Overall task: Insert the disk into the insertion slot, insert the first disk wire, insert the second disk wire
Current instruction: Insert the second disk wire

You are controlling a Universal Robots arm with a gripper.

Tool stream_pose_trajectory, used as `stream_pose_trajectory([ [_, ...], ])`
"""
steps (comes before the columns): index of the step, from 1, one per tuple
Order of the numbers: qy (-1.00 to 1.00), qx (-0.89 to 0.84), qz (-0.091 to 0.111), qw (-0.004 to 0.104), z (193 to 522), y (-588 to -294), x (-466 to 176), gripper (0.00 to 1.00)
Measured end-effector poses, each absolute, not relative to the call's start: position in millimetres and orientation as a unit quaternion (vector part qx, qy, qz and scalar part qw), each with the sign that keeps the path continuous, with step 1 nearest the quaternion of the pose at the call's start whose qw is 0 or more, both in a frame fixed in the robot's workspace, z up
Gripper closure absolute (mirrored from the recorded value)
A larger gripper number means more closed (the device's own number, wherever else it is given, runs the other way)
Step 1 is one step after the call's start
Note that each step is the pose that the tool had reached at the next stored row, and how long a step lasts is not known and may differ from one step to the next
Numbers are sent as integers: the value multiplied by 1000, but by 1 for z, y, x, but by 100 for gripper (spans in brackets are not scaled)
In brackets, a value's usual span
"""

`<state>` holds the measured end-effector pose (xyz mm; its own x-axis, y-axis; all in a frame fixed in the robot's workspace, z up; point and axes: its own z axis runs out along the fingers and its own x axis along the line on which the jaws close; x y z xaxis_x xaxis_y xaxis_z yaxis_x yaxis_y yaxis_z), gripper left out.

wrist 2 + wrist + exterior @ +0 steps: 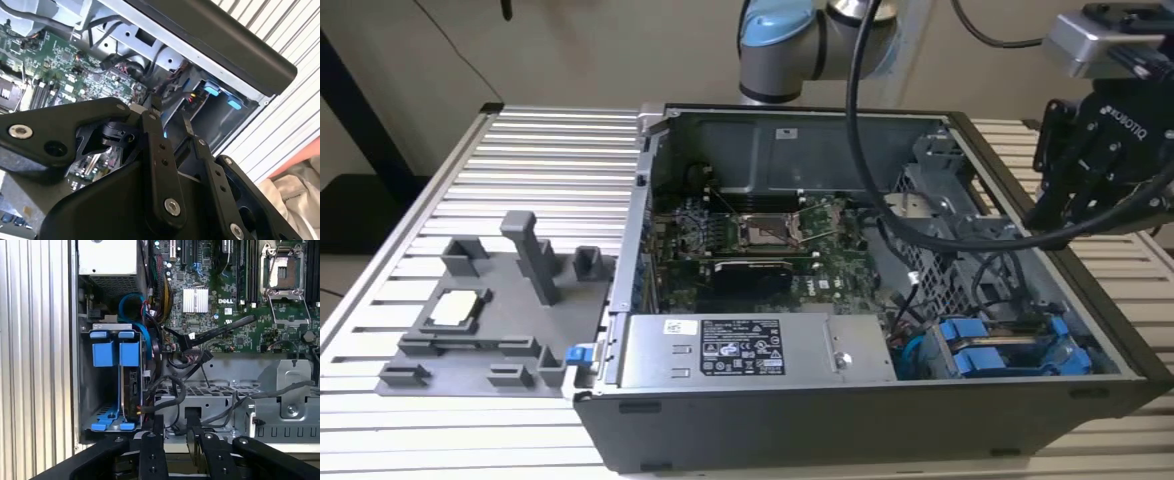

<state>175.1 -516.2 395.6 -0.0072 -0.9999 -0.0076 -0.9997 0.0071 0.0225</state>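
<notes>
Disk (131,390) seemingly seated in insertion slot (85,385), claw (175,422) narrowly parted, empty, power supply (854,352) bearing white label (740,347)

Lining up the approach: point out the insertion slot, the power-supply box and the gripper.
insertion slot (97,390), first wrist view, grey inner wall.
power-supply box (740,350), exterior view, its top label.
gripper (175,422), first wrist view, midway between its fingertips.

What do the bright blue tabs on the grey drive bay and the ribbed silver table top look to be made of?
The bright blue tabs: likely moulded plastic with a matte finish, judging by the uniform colour and soft rounded edges. The ribbed silver table top: probably extruded aluminium with a satin finish, given its straight parallel grooves and pale metallic sheen.
</notes>
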Motion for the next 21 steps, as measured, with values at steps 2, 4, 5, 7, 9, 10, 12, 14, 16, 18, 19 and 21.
stream_pose_trajectory([
  [2,-710,705,-11,5,395,-514,174,67],
  [4,-710,705,-11,5,395,-514,166,67],
  [5,-710,705,-11,5,395,-514,161,67],
  [7,-710,704,-11,5,395,-515,152,67],
  [9,-710,705,-11,5,395,-515,144,67],
  [10,-710,705,-11,5,395,-515,139,67],
  [12,-709,705,-11,5,395,-515,130,67],
  [14,-710,705,-11,5,394,-515,121,67],
  [16,-709,705,-11,5,394,-515,112,67],
  [18,-709,705,-11,5,394,-515,102,67],
  [19,-709,705,-11,5,394,-515,99,67],
  [21,-707,707,-9,4,394,-516,97,67],
])
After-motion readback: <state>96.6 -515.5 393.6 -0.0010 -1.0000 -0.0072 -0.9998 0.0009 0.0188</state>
